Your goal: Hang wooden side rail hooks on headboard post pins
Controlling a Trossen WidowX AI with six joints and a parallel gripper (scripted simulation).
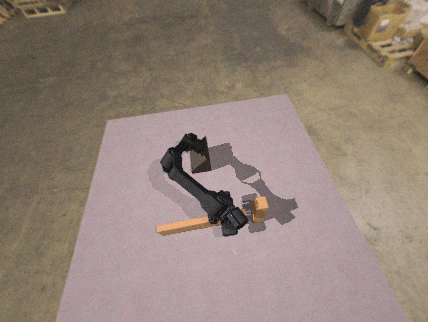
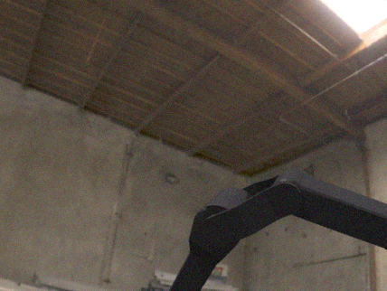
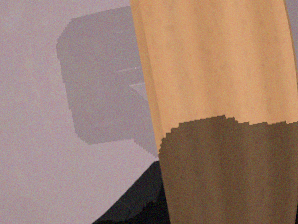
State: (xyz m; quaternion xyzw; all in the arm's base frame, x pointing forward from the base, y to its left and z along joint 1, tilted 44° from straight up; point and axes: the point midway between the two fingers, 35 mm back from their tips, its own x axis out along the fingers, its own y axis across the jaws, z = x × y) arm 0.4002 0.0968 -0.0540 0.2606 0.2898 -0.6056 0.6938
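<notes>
The wooden side rail (image 1: 182,226) (image 3: 215,65) runs from its far end at the left, low at the table, to the post's left side; in the wrist view it fills the right half. My gripper (image 1: 223,226) is shut on the rail near its hook end; a black finger shows at the lower left of the wrist view. The headboard post (image 1: 260,210) stands upright just right of the rail's end. Small grey metal, seemingly the hooks, shows between rail end and post. Whether the hooks are on the pins cannot be told; slot and pins are not visible.
The black arm reaches from its base (image 1: 201,161) over the pale table (image 1: 150,280), behind the rail. Its shadow falls around the post. The exterior view shows only part of the arm (image 2: 244,212), walls and roof.
</notes>
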